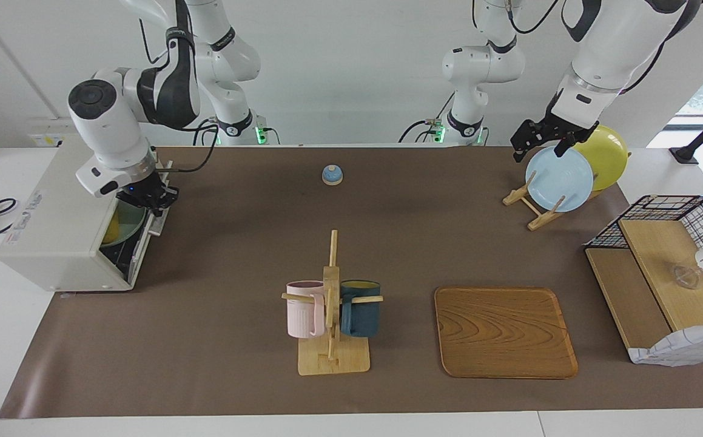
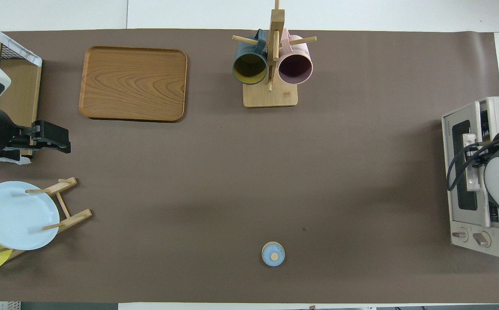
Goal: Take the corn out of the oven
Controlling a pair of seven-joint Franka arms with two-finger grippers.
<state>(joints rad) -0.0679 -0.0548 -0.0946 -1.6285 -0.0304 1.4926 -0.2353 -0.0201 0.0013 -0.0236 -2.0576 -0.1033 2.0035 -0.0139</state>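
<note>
The off-white oven (image 1: pixel 54 237) stands at the right arm's end of the table. Its dark glass door (image 1: pixel 145 240) hangs partly open, tilted outward at the top. My right gripper (image 1: pixel 156 201) is shut on the door's silver handle (image 2: pixel 469 165). Through the gap I see a green plate (image 1: pixel 127 221) inside, with a sliver of yellow beside it that looks like the corn (image 1: pixel 108 232); most of it is hidden. My left gripper (image 1: pixel 539 150) hangs open and holds nothing, over the plate rack; the left arm waits.
A light blue plate (image 1: pixel 558 179) and a yellow plate (image 1: pixel 607 155) lean in a wooden rack. A mug tree (image 1: pixel 332 303) holds a pink and a dark blue mug. There is a wooden tray (image 1: pixel 504 332), a black wire rack (image 1: pixel 666 273) and a small blue bell-shaped thing (image 1: pixel 332 175).
</note>
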